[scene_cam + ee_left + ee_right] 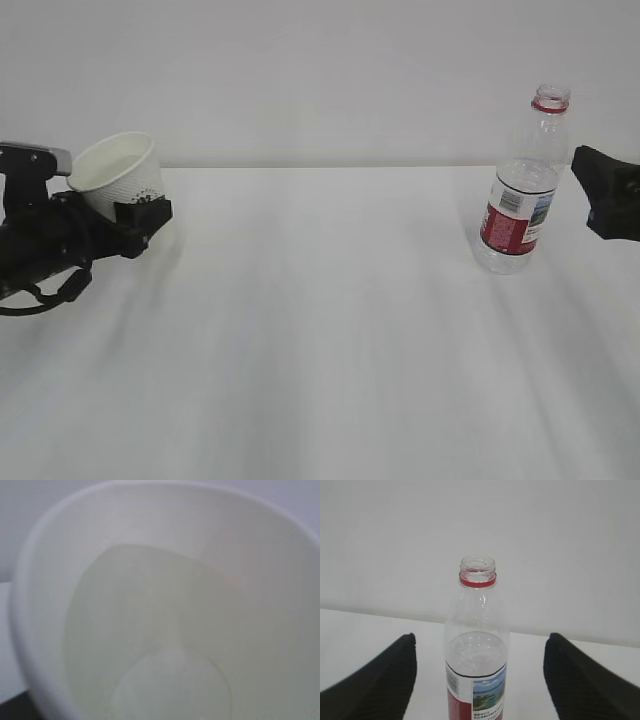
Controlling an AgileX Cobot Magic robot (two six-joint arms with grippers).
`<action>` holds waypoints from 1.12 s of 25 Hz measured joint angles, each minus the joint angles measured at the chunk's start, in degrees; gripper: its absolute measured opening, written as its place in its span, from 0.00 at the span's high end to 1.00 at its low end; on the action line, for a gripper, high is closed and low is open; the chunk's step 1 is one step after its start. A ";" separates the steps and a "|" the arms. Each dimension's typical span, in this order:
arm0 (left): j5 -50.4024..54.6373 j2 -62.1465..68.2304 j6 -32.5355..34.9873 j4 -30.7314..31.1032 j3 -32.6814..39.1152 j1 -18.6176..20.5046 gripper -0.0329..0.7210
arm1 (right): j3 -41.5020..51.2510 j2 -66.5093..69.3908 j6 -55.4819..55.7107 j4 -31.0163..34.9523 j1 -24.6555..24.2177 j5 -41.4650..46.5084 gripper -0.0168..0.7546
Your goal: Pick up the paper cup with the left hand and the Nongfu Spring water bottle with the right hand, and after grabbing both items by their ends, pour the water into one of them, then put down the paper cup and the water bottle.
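The white paper cup (112, 172) is off the table at the far left, tilted, with my left gripper (138, 216) shut on its lower part. In the left wrist view the cup's white inside (165, 605) fills the frame, and a pale greyish area there may be the water; the fingers are hidden. The Nongfu Spring water bottle (520, 195) stands upright and capless on the table at the right, partly full. My right gripper (604, 196) is just right of it, open. In the right wrist view the bottle (477, 630) is centred ahead of the right gripper (481, 645), with gaps on both sides.
The white table (320, 330) runs to a plain white wall at the back. Nothing else stands on it between the two arms.
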 joint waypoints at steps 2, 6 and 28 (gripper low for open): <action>0.00 0.00 0.00 -1.78 0.90 0.48 0.27 | 0.00 0.00 0.00 0.00 0.00 0.00 0.21; -2.37 0.00 3.57 -6.63 3.60 0.75 0.27 | 0.00 0.00 0.00 0.00 0.00 0.00 0.21; -4.77 0.12 7.66 -16.02 7.60 0.89 0.28 | 0.00 0.00 -0.11 -0.07 0.00 0.00 0.21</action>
